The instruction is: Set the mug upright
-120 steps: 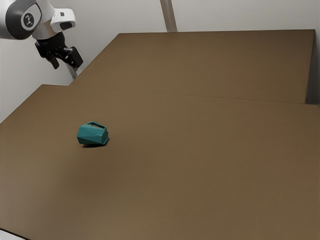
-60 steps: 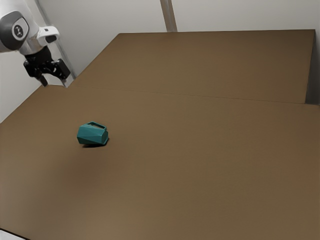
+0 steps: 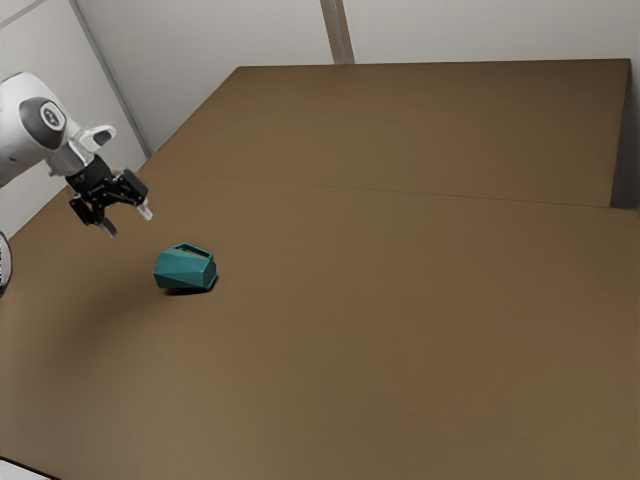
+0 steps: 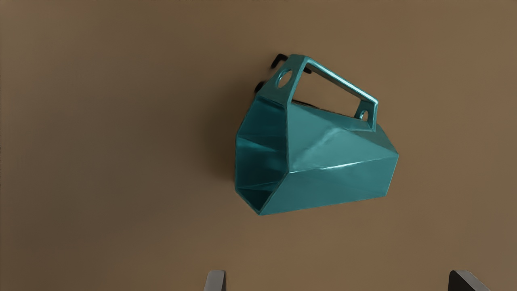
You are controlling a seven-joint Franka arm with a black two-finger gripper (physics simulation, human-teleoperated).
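Note:
My gripper [image 3: 130, 224] is above the table near the exterior view's left edge, up and to the left of the mug in that view, not touching it. The teal faceted mug [image 3: 184, 268] lies on its side on the table. In the wrist view the mug [image 4: 335, 173] shows its hollow mouth at one end, its narrower base at the other and its angular handle along the side away from the fingertips. The gripper [image 4: 340, 281] is open, its two fingertips wide apart with nothing between them.
The brown table [image 3: 380, 330] stretches around the mug. Behind it in the exterior view stand pale walls [image 3: 230, 50] and a brown vertical strip [image 3: 337, 30]. A white corner [image 3: 20, 472] shows at the exterior view's lower left.
My gripper has come down from the exterior view's upper left to a lower spot nearer the mug, and the arm has swung with it. The mug has not moved.

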